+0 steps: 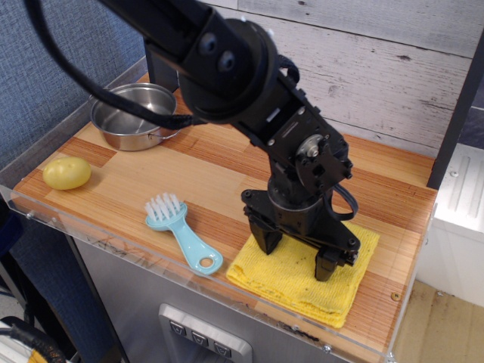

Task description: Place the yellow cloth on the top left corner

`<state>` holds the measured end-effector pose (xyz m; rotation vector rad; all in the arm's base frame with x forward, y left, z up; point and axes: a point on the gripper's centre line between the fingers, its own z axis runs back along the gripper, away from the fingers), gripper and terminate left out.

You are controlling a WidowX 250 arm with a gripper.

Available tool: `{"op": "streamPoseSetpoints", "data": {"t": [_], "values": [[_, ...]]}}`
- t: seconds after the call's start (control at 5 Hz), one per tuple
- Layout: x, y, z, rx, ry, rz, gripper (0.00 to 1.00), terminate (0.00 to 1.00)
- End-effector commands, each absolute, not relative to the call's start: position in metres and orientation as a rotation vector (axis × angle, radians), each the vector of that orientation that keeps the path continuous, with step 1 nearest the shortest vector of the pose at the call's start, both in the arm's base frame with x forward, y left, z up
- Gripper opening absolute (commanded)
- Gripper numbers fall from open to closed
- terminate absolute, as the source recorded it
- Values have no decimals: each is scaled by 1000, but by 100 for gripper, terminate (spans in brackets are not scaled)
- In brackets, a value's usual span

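The yellow cloth [299, 281] lies flat at the front right of the striped wood tabletop, slightly rumpled. My black gripper [296, 252] is open, fingers pointing down, one fingertip [265, 240] near the cloth's left edge and the other on its right part, both at or touching the cloth. The top left corner [172, 92] of the table is far off at the back left, by the black post [160, 69] and the whitewashed plank wall [363, 68], partly hidden by my arm.
A steel pot [136, 115] stands at the back left beside that corner. A yellow potato-like lump [66, 172] lies at the front left. A light-blue brush [180, 231] lies left of the cloth. A clear plastic lip runs along the front edge.
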<state>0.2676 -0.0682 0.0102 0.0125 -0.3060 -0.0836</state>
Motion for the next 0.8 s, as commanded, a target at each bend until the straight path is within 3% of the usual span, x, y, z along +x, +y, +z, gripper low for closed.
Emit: {"op": "streamPoseSetpoints", "data": {"t": [0.0, 0.6], "values": [[289, -32, 6, 33, -301, 24, 100, 0], [357, -2, 12, 40, -318, 119, 100, 0]]}}
